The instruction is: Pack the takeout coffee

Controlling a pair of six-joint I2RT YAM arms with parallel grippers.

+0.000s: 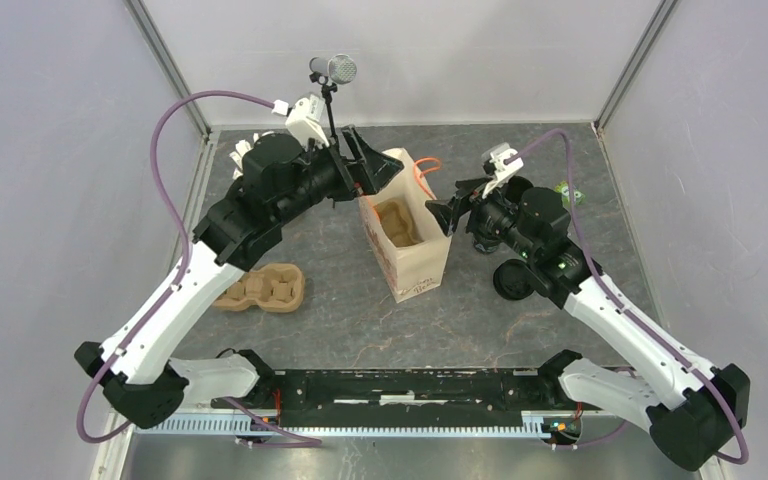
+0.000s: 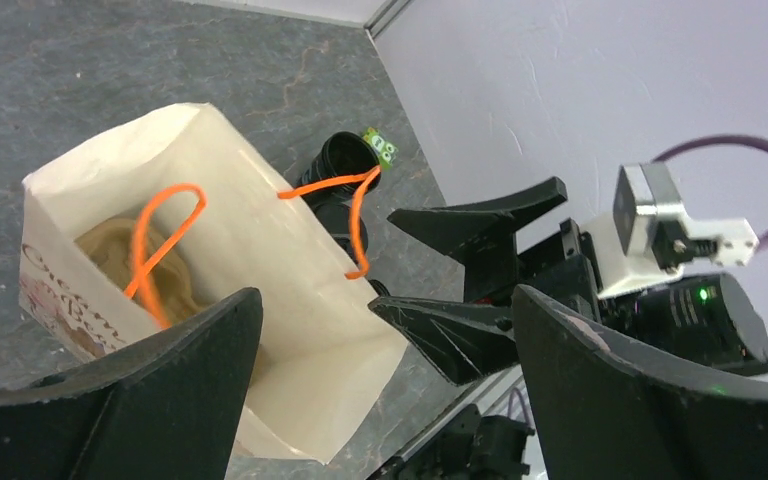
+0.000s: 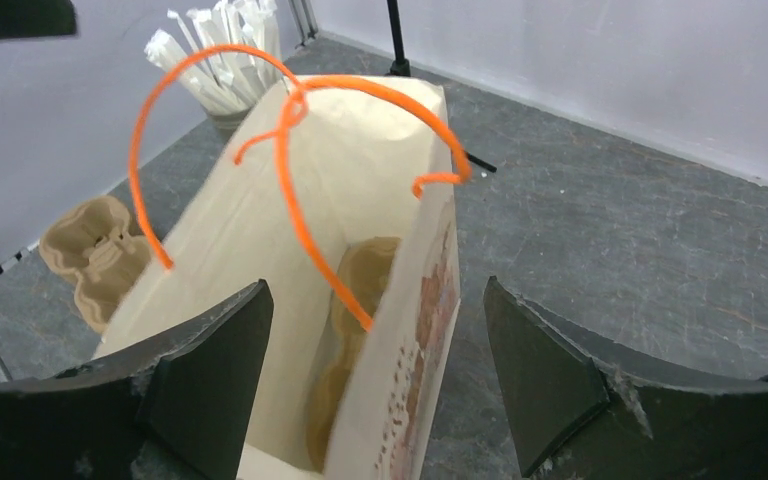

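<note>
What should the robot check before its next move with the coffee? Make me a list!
1. Paper bag standing upright, mouth open: ok.
2. Mouth free of the orange handle: not ok, one loop hangs across the opening.
3. Cup carrier inside the bag: ok; whether it lies flat, cannot tell.
4. Right gripper open and empty, ready to pick: ok.
5. Left gripper steadying the bag: not ok, it is open by the far rim and grips nothing.
6. Coffee cup on the table to the right of the bag: ok; lid on, cannot tell.
</note>
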